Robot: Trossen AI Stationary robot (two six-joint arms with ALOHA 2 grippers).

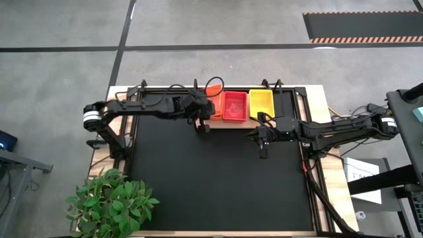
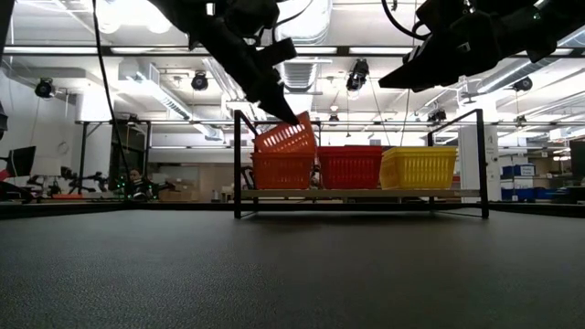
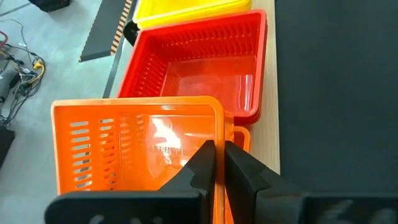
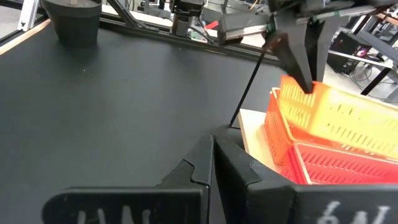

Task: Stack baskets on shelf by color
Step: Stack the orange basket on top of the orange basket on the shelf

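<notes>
The wooden shelf [image 1: 254,123] stands at the mat's far edge and carries an orange stack [image 2: 281,170], a red basket [image 1: 234,106] and a yellow basket [image 1: 261,102] side by side. My left gripper [image 3: 217,149] is over the shelf's left end, shut on another orange basket [image 2: 285,137] that tilts above the orange stack. My right gripper [image 1: 263,149] hangs shut over the mat, just in front of the yellow basket, touching nothing. My left gripper pinches the tilted orange basket by the rim of one side wall [image 3: 219,134] near a corner, one finger inside [image 3: 202,163] and one outside [image 3: 245,167]. It comes from above, slanting from the table's left. The held end is raised; the lower end [image 2: 260,146] sits on the orange stack.
Thin black uprights [image 2: 238,164] rise at the shelf's ends. The wide black mat [image 1: 218,178] lies in front of the shelf. A potted green plant [image 1: 109,201] stands at the table's near left corner. Cables and frame bars run along the right edge [image 1: 317,172].
</notes>
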